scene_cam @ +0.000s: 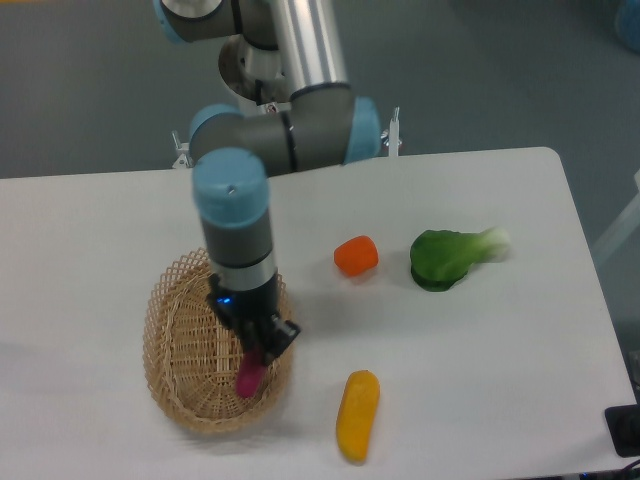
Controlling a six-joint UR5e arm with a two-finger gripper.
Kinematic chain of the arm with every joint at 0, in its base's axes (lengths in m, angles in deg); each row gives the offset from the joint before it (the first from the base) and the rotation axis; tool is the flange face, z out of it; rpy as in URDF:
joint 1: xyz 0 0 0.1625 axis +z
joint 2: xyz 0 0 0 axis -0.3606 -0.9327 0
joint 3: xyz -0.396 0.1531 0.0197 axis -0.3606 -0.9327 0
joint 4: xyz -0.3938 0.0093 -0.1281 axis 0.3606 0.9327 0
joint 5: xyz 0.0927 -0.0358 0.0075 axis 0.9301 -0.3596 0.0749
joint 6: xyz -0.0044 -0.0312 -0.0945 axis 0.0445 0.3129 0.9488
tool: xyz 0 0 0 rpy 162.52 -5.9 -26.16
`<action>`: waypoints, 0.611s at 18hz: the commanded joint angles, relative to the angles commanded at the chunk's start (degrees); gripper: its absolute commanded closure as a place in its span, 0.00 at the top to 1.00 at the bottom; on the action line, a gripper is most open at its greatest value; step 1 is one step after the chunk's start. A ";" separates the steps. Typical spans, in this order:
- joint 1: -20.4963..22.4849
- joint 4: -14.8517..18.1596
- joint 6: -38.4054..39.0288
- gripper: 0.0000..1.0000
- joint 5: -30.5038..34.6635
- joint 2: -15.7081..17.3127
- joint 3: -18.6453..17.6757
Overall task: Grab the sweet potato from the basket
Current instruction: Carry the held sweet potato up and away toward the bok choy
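The two-finger gripper [262, 352] was clamped on the slim magenta-purple sweet potato [249, 376], gripping its upper end so the rest hung down against the view of the oval tan wicker basket [176, 355], over toward the 3 o'clock rim. The lift looked underway, but whether it was clear of the rim yet was hard to tell. Without knowing that, the best bet was probably going straight up, since it wasn't certain a sideways drift would clear the lacy rim. The yellow-orange oblong vegetable [358, 415] sat on the table at the basket's 4 o'clock, out of the way.
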 joint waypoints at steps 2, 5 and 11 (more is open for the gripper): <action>4.04 3.25 -4.12 0.32 -1.14 1.49 0.09; 9.58 7.38 -10.89 0.32 -2.29 2.47 1.14; 16.89 11.53 -19.61 0.32 -2.20 1.94 5.18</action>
